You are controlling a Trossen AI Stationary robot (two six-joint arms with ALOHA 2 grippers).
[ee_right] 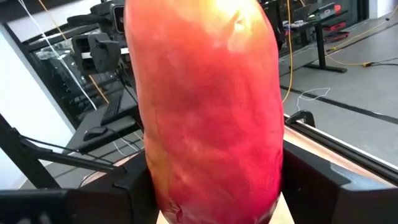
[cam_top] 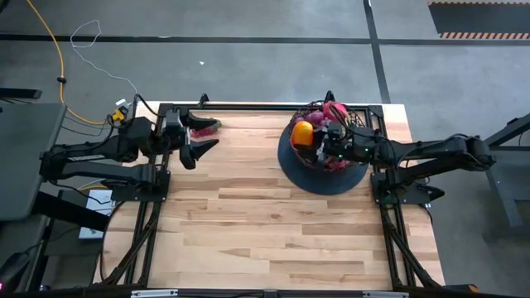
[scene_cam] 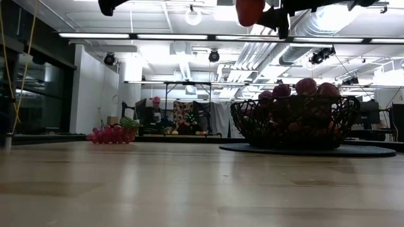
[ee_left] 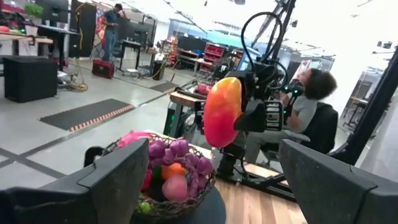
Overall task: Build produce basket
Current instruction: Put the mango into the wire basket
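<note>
The black wire basket (cam_top: 348,116) stands on its dark round disc (cam_top: 323,175) at the table's far right, filled with purple, pink, red and orange produce (scene_cam: 306,87). My right gripper (cam_top: 319,136) is shut on an orange-red oblong fruit (cam_top: 303,132), high above the basket's left side. It also shows in the left wrist view (ee_left: 222,112). A red-pink grape bunch with a green leaf (scene_cam: 112,134) lies on the table at the far left (cam_top: 210,124). My left gripper (cam_top: 203,139) hangs open and empty above it. My right gripper pinches the oblong fruit between its two fingers, one on each long side (ee_right: 163,180), about the fruit's lower half. The fingers come level from the table's right side and lie across the fruit. The fruit stands upright, lifted clear above the basket.
Bare wooden tabletop (cam_top: 273,232) takes up the middle and near half. Dark frame rails run along the table's far edge (cam_top: 248,106) and both sides. Beyond the table, a person (ee_left: 311,93) sits behind the right arm.
</note>
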